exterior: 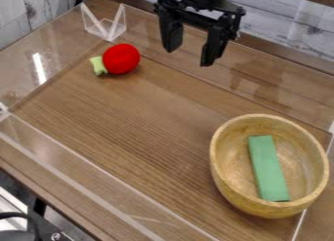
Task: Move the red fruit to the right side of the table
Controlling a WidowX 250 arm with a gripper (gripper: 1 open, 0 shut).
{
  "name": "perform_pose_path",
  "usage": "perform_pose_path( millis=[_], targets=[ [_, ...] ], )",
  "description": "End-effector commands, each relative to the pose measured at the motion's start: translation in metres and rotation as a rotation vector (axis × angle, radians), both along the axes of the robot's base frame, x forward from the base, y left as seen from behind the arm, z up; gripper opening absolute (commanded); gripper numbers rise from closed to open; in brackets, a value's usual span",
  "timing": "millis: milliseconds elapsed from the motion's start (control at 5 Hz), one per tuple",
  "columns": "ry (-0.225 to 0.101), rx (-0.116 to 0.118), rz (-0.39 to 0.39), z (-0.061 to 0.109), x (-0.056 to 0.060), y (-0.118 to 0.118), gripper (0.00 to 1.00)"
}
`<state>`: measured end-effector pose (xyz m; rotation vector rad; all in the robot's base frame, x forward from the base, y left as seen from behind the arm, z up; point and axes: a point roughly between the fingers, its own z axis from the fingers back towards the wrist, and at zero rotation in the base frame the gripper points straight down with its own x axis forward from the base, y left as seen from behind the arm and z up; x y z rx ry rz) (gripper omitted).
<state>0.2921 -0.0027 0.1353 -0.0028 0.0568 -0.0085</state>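
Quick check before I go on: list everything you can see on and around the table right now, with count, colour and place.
small round red toy fruit: one, bright red with a pale green stem piece on its left, far left part of the table, left of the tool.
round light wooden bowl: one, pale wood, near right corner.
flat green bar: one, green, lying inside the bowl.
brown wood-grain table: one, brown, fills the view.
low clear acrylic walls: clear, along the table's edges.
black two-fingered tool: one, black, far centre, pointing down, fingers apart and holding nothing, to the right of the fruit and not touching it.
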Motion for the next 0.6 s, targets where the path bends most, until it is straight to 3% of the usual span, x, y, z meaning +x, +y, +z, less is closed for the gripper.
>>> perform_pose_path(
  millis=[0, 200, 400],
  targets=[
    [0.023, 0.004, -0.052, -0.01, 0.002, 0.011, 1.0],
    [0.012, 0.017, -0.155, -0.015, 0.008, 0.047, 1.0],
    [-0.007, 0.029, -0.191, -0.008, 0.009, 0.09, 1.0]
  ],
)
